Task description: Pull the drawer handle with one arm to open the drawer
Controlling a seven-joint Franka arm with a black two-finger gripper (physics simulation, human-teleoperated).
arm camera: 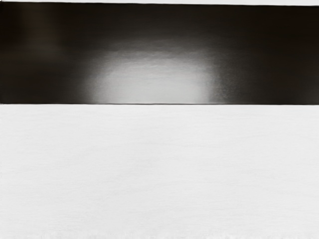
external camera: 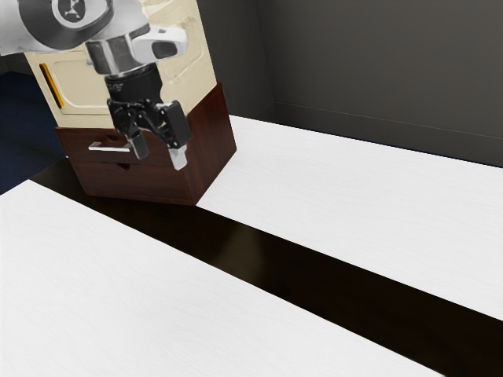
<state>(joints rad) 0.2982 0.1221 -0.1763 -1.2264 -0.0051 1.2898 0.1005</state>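
Since the drawer (external camera: 102, 158) looks shut, or near enough, I'd say we're at the approach step, with the pull itself not begun. The claw (external camera: 159, 154) is spread, fingers well apart with nothing pinched between them, and it's pointing down, apart from the handle (external camera: 110, 148). Going by the wrist view, it's looking down at the white table (arm camera: 159, 169) and the dark strip (arm camera: 259, 55) across it, so the next move probably needs the hand brought over to the handle and turned so the fingers can go around the bar. Then close up and pull straight out from the front. Come in skewed and it could slip off or bump the front, imo. As for the handle, it's a slim, straight, silvery bar, set level on the drawer's reddish-brown wood front. That's at the exterior view's left, low on the cabinet (external camera: 211, 149), under the cream door (external camera: 78, 90). Looks like a pretty narrow grip tbh, so lining up matters more than squeezing hard.
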